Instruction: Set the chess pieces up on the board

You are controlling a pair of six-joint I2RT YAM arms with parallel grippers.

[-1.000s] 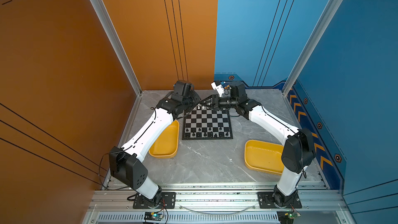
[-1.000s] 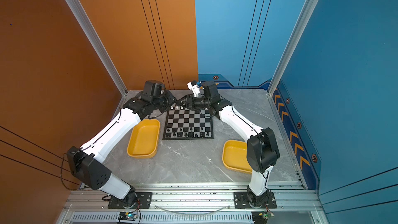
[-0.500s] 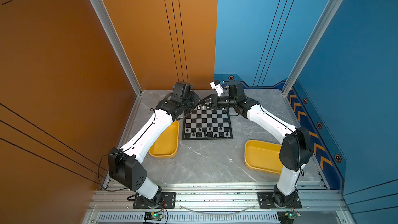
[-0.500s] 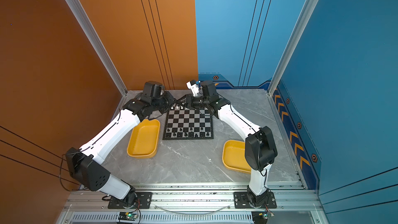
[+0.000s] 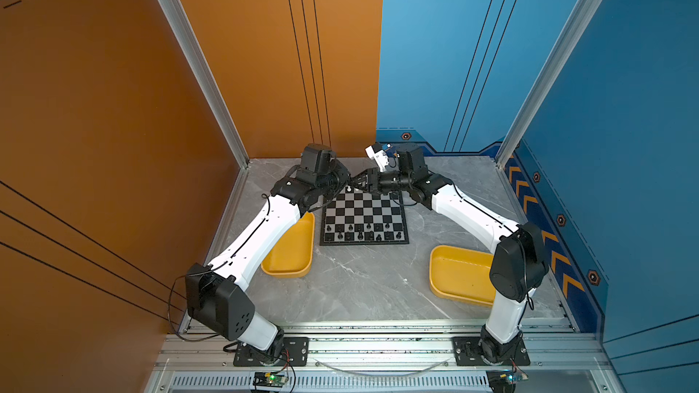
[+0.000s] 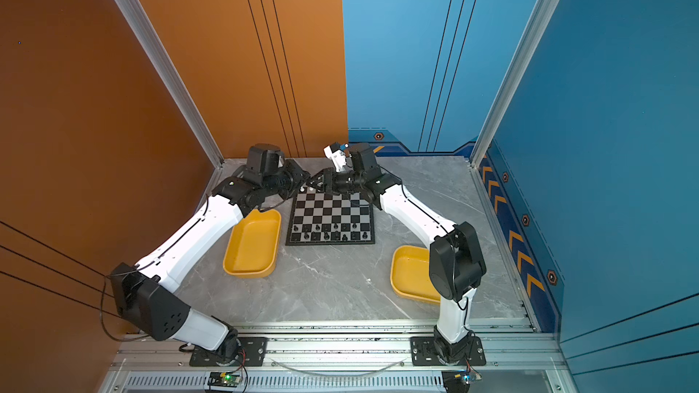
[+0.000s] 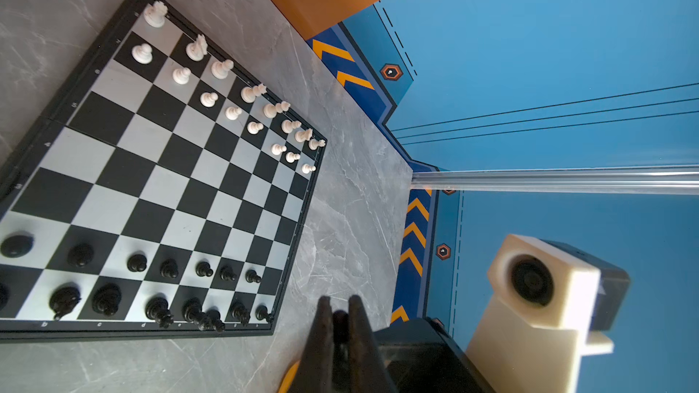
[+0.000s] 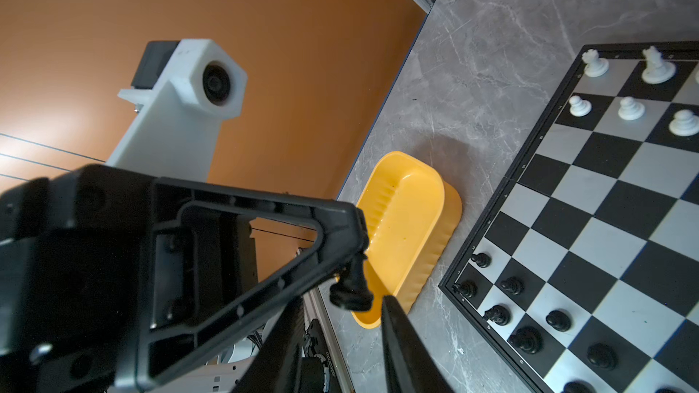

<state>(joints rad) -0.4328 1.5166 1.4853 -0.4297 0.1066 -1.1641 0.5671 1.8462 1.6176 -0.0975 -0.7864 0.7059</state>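
The board (image 5: 365,217) lies at the back of the table, also in the other top view (image 6: 331,217). White chess pieces (image 7: 212,100) fill its two far rows and black chess pieces (image 7: 166,270) its two near rows. Both grippers meet in the air above the board's far left corner. My left gripper (image 7: 339,302) is shut on a black chess piece (image 8: 351,285), gripping its top, with the base hanging free. My right gripper (image 8: 342,298) is open, its fingers either side of that base and not touching it. In both top views the held piece is hidden by the grippers (image 5: 355,183).
One yellow tray (image 5: 291,255) lies left of the board under the left arm. Another yellow tray (image 5: 457,274) sits at the near right beside the right arm's elbow. The orange and blue walls stand close behind the grippers.
The right arm has edged left toward the left gripper, which has hardly moved and keeps its hold on the black piece.
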